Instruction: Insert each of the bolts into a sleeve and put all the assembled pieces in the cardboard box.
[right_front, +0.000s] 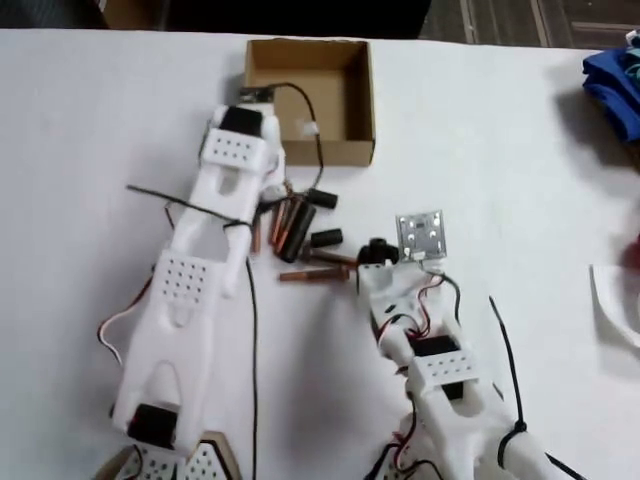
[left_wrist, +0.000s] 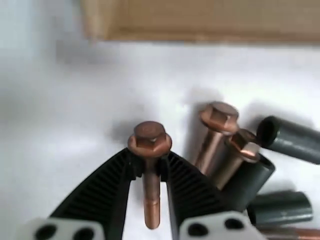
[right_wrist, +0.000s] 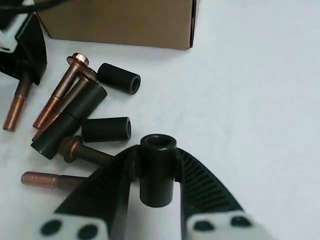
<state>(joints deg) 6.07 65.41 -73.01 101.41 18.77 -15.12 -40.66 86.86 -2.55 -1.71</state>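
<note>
Copper bolt (left_wrist: 149, 140) first: it's pinched in the left gripper (left_wrist: 149, 164), hex head poking out just past the tips, threaded shank running back between the ribbed black fingers (left_wrist: 107, 192). The jaws stand only a narrow slot apart, closed onto the shank. Bolt and gripper are low over the white table (right_front: 520, 250), near the front wall of the cardboard box (right_front: 358, 100).

Over to the right gripper (right_wrist: 157, 167), and it has a black sleeve (right_wrist: 158, 175) clamped, jaws parted by no more than the sleeve's own width, the open bore pointing out beyond the tips. It sits further from the box than the left gripper does.

Between the two grippers lie the loose parts (right_front: 300, 235), all flat on the table outside the box. Two bolts (right_wrist: 60, 92) lie side by side along two short dark sleeves set end to end. Another short sleeve (right_wrist: 118, 77) lies nearer the box, and a fourth short sleeve (right_wrist: 106, 129) lies just beside the end-to-end pair. A darker bolt (right_wrist: 85, 151) runs in behind the right gripper's finger, and another copper bolt (right_wrist: 47, 179) lies close by it.

Now the box itself: open-topped, with plain brown card showing on its floor in the high view. A black cable with a white connector (right_front: 307, 128) loops from the left arm across the opening. Whether it rests inside or hangs above, I can't tell.

A blue cloth (right_front: 612, 85) lies at the table's edge, well apart from everything.
</note>
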